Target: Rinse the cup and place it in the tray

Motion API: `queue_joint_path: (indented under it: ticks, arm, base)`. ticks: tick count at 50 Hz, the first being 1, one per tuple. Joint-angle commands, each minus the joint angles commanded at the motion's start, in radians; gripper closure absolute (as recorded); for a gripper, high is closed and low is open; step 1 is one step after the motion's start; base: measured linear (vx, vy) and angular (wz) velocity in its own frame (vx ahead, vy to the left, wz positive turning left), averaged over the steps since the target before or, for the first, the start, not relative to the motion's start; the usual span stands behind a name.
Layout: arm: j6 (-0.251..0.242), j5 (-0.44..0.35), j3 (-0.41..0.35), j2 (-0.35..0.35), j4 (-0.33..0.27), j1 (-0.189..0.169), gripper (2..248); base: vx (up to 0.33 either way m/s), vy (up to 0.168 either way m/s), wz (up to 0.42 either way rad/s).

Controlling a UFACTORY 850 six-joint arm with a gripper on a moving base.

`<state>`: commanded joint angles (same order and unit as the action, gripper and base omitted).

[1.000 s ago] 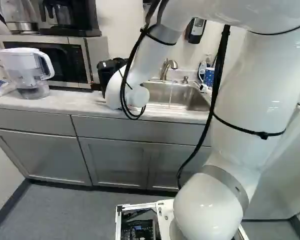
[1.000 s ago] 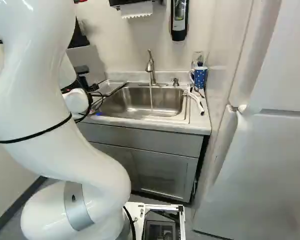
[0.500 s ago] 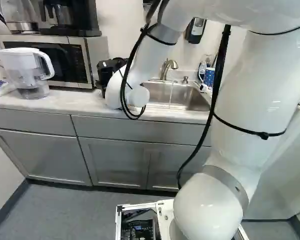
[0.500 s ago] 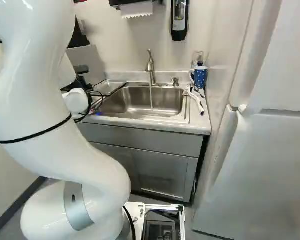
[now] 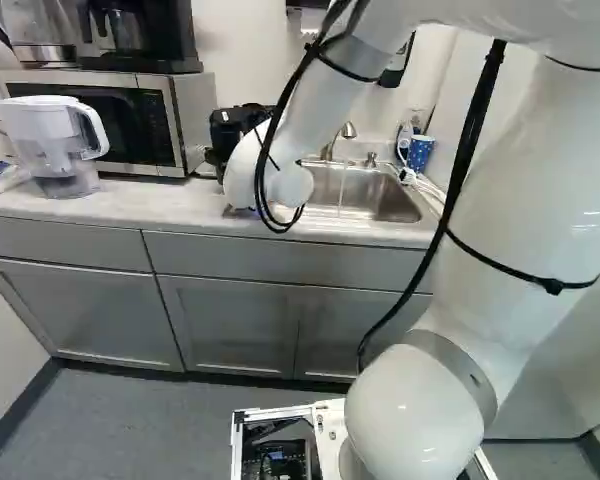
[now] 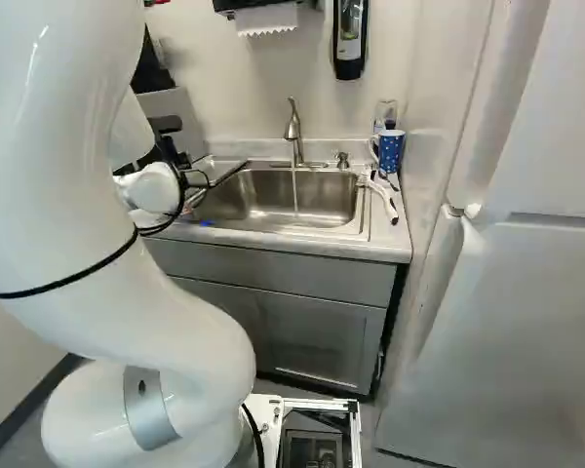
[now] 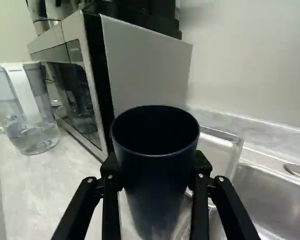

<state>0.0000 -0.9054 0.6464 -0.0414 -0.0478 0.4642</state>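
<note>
In the left base view the black gripper [image 5: 238,130] shows only partly, behind the white wrist, over the counter between microwave and sink. The wrist view shows the gripper [image 7: 156,175] shut on a dark blue cup [image 7: 152,187], one finger on each side, with the cup's open mouth in sight. Beyond the cup lies a shallow tray [image 7: 221,152] beside the sink [image 7: 270,197]; the cup and fingers hide part of it. The tray [image 6: 214,170] also appears left of the basin in the right base view. Water runs from the faucet [image 6: 293,132] into the sink.
A microwave [image 5: 105,120] and a water pitcher [image 5: 55,140] stand left of the sink. Right of it are a blue dotted mug [image 6: 391,151] and a white-handled brush [image 6: 383,200]. The fridge [image 6: 507,292] rises at the right.
Against its base joint, my arm has shifted: forearm and wrist stand farther right in the left base view, and the gripper has moved right with them. The base has stayed put.
</note>
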Motion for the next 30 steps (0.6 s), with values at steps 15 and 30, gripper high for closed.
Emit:
queue_joint_path:
  ticks: [15,30]
  arm:
    - [0.0,0.011,0.007,0.027,0.0,-0.05,125]
    - [0.0,0.056,0.025,0.042,0.0,-0.102,125]
  base:
    - [0.0,0.0,0.0]
    - [0.0,0.0,0.0]
